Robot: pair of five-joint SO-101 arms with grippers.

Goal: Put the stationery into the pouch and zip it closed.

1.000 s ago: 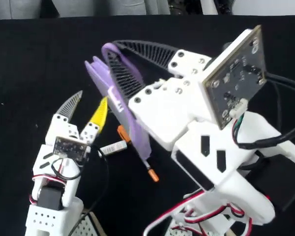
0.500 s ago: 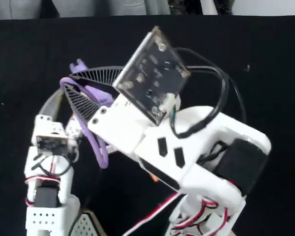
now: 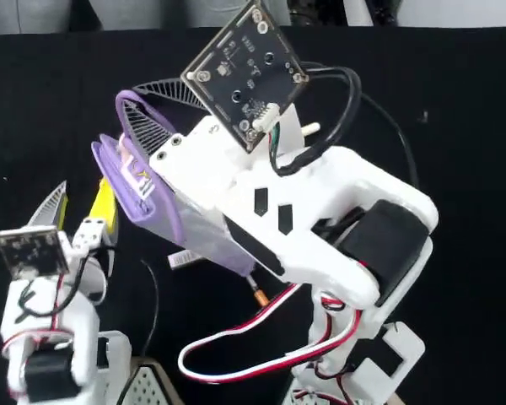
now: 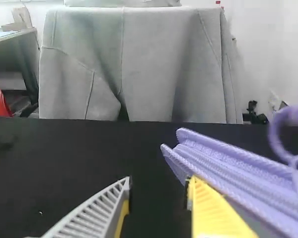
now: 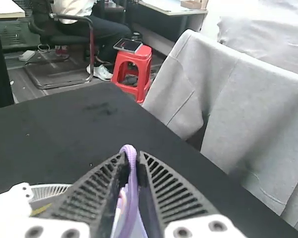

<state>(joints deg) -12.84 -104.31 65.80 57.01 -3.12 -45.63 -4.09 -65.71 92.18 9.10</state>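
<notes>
The purple pouch point(image 3: 143, 198) hangs off the black table, held up at its top edge by my right gripper point(image 3: 131, 106), which is shut on it. In the right wrist view the black ribbed fingers point(image 5: 97, 186) pinch a purple strip of the pouch point(image 5: 129, 171). My left gripper point(image 3: 83, 198) stands open at the lower left, its yellow finger point(image 3: 104, 207) close beside the pouch. From the left wrist, the pouch point(image 4: 238, 163) lies just past the yellow finger point(image 4: 213, 215). A white stationery piece point(image 3: 180, 258) and an orange-tipped pen point(image 3: 259, 295) lie on the table under the pouch.
The big white right arm point(image 3: 320, 228) leans across the middle of the table and hides much of it. A grey cloth-covered object point(image 4: 134, 64) stands behind the table's far edge. Open black tabletop point(image 3: 455, 101) lies to the right and far back.
The right arm swung left and downward with the pouch, turning it. The left arm drew back toward the lower left, and its fingers stay apart.
</notes>
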